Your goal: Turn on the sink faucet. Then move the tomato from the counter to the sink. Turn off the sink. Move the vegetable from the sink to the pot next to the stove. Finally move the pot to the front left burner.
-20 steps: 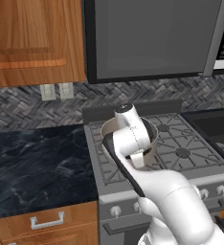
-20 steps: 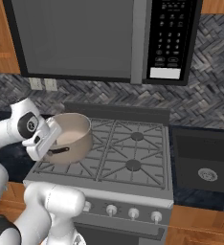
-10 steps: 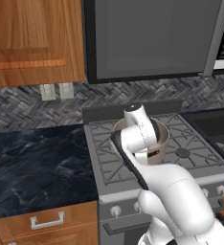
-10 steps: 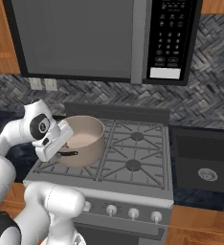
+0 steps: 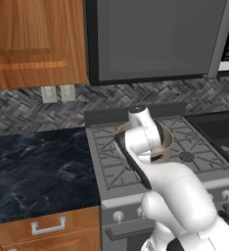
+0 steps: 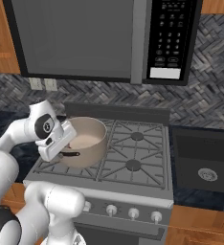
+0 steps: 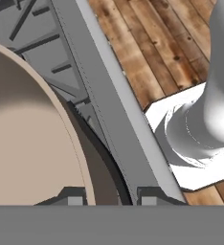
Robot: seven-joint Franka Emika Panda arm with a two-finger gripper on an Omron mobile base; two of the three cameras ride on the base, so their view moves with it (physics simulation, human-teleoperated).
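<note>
Big grey stove [image 6: 133, 158] w/ four burners sits in the middle; dark bench [image 5: 33, 171] to its left; black sink [image 6: 205, 165] to its right. Tan pot [image 6: 87, 139] is held just above the near left part of the stove, over the front left burner. End effector [image 6: 68, 153] is at the pot's near left rim, closed on the dark handle [image 6: 72, 154]; in the hand view the handle runs between the two finger tips [image 7: 73, 198] & the pot's rim [image 7: 61, 119] curves just beside them. Can't tell what's inside the pot.
</note>
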